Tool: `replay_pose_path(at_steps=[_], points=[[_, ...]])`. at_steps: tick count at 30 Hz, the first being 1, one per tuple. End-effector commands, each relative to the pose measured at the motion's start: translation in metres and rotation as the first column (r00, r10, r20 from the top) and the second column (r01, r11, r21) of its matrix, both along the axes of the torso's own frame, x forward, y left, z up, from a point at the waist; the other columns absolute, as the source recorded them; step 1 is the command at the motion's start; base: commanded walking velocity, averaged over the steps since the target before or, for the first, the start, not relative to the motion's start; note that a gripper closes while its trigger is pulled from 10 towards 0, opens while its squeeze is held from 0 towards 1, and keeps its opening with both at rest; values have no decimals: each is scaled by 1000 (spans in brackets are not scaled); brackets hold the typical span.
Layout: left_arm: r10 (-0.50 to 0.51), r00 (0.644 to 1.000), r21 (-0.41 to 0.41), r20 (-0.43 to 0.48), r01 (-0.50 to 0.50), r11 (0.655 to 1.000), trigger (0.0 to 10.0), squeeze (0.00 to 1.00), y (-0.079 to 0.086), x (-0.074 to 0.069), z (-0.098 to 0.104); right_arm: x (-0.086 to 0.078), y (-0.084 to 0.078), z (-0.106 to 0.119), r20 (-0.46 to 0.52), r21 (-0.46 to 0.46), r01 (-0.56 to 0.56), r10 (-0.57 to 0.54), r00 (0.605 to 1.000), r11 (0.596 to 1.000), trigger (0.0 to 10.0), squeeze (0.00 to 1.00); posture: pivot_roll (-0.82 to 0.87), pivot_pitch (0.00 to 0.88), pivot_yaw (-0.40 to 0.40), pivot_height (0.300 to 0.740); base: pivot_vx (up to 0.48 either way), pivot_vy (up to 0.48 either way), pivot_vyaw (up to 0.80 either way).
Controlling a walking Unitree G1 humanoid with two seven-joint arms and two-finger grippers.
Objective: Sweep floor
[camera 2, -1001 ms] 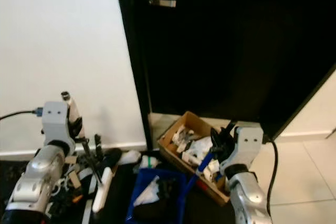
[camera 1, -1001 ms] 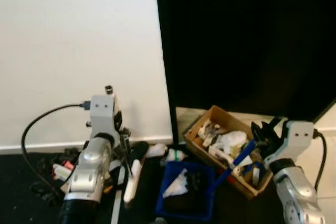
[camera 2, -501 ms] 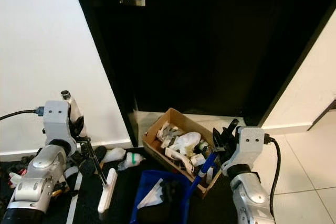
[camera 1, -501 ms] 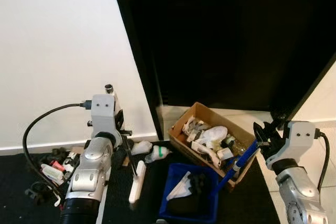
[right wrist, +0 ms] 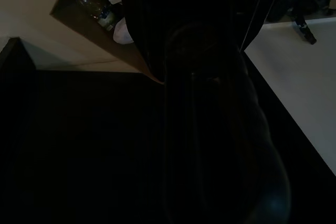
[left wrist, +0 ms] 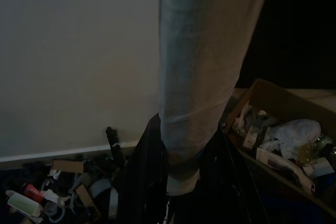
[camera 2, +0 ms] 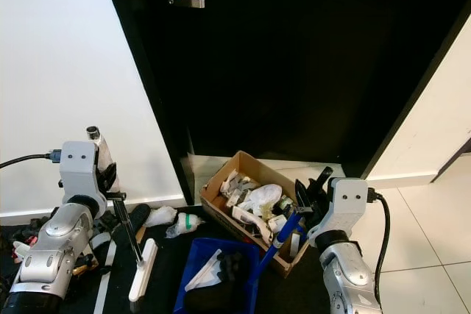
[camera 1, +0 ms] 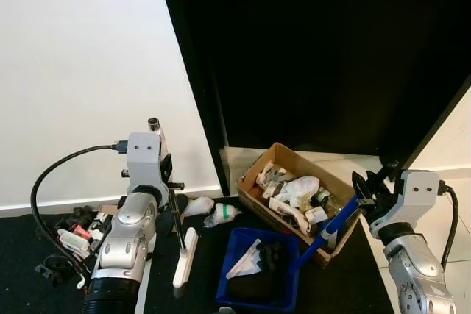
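My left gripper (camera 1: 174,198) is shut on the thin shaft of a brush whose white head (camera 1: 182,258) rests on the dark floor beside the wall. In the left wrist view the pale brush handle (left wrist: 202,72) runs between the black fingers (left wrist: 140,179). My right gripper (camera 1: 366,196) is shut on the blue handle (camera 1: 329,229) of a blue dustpan (camera 1: 283,295). The pan sits on the floor and holds white paper and dark scraps. Crumpled paper (camera 1: 196,205) and a small bottle (camera 1: 221,215) lie between brush and pan.
An open cardboard box (camera 1: 280,158) full of rubbish stands at the foot of a black door (camera 1: 331,56), right of the dustpan. Small litter and cables (camera 1: 73,237) lie along the white wall (camera 1: 81,71) on my left. Pale tiles (camera 2: 434,233) lie to the right.
A second ago the view swung right along the wall. Since half a second ago the brush head has slid slightly left and nearer, and the dustpan has shifted a little left.
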State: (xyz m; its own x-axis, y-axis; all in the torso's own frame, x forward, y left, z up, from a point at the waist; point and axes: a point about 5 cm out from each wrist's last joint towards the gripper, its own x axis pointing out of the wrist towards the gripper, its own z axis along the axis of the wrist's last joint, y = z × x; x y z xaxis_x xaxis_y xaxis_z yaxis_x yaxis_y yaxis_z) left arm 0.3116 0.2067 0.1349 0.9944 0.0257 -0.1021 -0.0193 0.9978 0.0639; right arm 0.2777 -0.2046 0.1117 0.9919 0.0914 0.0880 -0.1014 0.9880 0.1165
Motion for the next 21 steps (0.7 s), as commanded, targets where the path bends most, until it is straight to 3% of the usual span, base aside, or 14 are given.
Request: replay_pose_path(at_steps=[1, 3, 12, 21], points=[[29, 1000, 0, 8, -29, 1000, 10000, 0, 6, -3, 0, 1, 5, 6, 44, 33, -17, 15, 999, 999, 10000, 0, 8, 156, 96, 740, 0, 0, 0], [35, 999, -1, 6, -35, 999, 10000, 0, 7, -3, 0, 1, 5, 6, 44, 33, -17, 15, 999, 999, 10000, 0, 9, 155, 95, 740, 0, 0, 0], [42, 999, -8, 9, -42, 999, 10000, 0, 8, -2, 1, 2, 6, 6, 45, 34, -19, 18, 999, 999, 10000, 0, 10, 155, 95, 740, 0, 454, 0], [37, 999, -7, 24, -37, 999, 10000, 0, 8, -1, 4, 2, 6, 6, 47, 36, -16, 14, 999, 999, 10000, 0, 11, 154, 97, 740, 0, 0, 0]])
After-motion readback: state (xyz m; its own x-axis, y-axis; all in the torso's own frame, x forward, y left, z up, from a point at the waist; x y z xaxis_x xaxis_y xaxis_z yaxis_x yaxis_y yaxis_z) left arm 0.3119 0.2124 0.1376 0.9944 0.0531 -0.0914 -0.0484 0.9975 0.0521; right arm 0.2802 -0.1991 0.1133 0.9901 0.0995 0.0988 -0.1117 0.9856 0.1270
